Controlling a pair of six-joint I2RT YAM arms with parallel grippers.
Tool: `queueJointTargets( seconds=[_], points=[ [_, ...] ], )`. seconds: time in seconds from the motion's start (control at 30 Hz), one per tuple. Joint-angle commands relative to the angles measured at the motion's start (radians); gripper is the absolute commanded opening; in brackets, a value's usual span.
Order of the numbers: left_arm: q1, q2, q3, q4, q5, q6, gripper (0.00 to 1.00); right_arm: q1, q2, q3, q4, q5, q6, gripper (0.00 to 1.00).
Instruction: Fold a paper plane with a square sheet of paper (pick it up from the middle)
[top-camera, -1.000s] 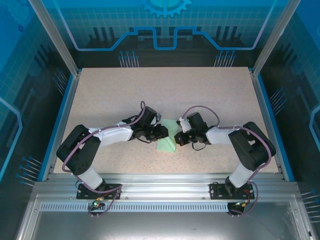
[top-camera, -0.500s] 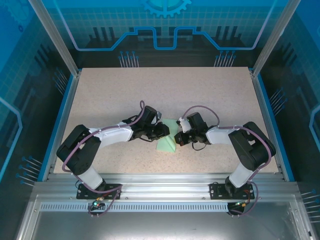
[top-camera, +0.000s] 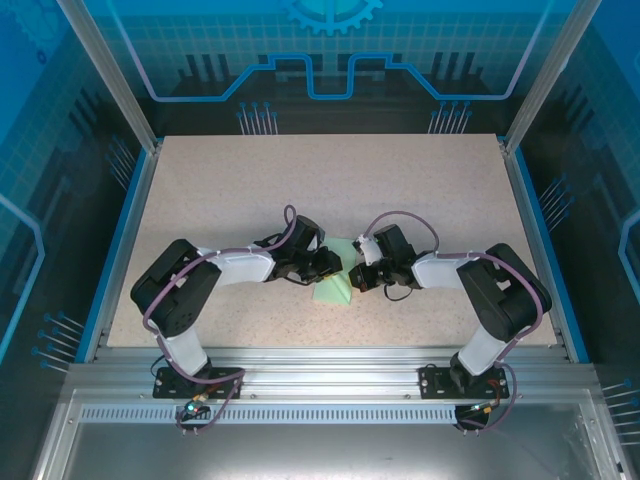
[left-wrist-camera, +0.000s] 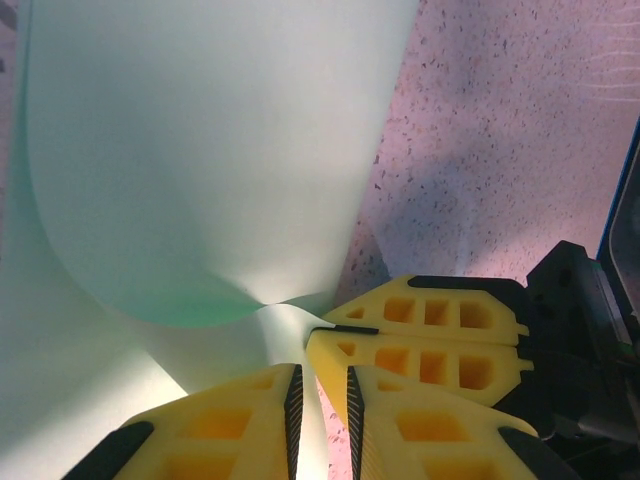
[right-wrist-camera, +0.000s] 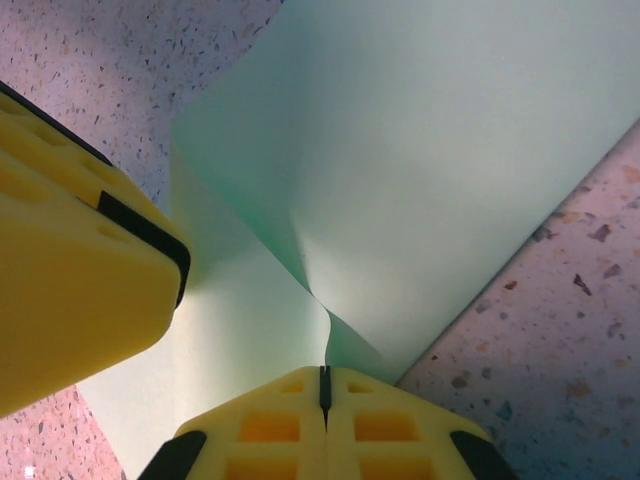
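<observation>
The right claw (right-wrist-camera: 323, 380), with blocky yellow fingers, is pressed shut on a raised pucker of the thin, pale mint-green square sheet of paper (right-wrist-camera: 450, 150). The left claw (left-wrist-camera: 322, 395) stands narrow just beside it, its pads hovering over the paper to one side of the ridge. Outward from the pinch the sheet bellies up, and its outer parts rest on the speckled beige table (top-camera: 300, 190), midway between the two arms. The step in hand looks like the pick-up from the middle. Next would be a gentle lift, with both claws moving together so the sheet neither tears nor slips.
</observation>
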Motion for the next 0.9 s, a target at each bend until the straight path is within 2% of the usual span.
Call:
queueJointTargets(
  seconds=[0.0,0.43,0.87],
  points=[
    [-0.009,0.015,-0.011,0.018,-0.017,-0.014,0.23,0.015,-0.018,0.028,-0.014,-0.028,0.004,0.01],
    [-0.009,0.019,-0.021,0.009,-0.032,-0.013,0.23,0.009,0.008,0.048,-0.034,-0.022,-0.005,0.01],
    [-0.011,0.005,-0.013,0.009,-0.011,0.006,0.26,0.011,-0.019,-0.009,-0.009,-0.040,0.013,0.01]
  ],
)
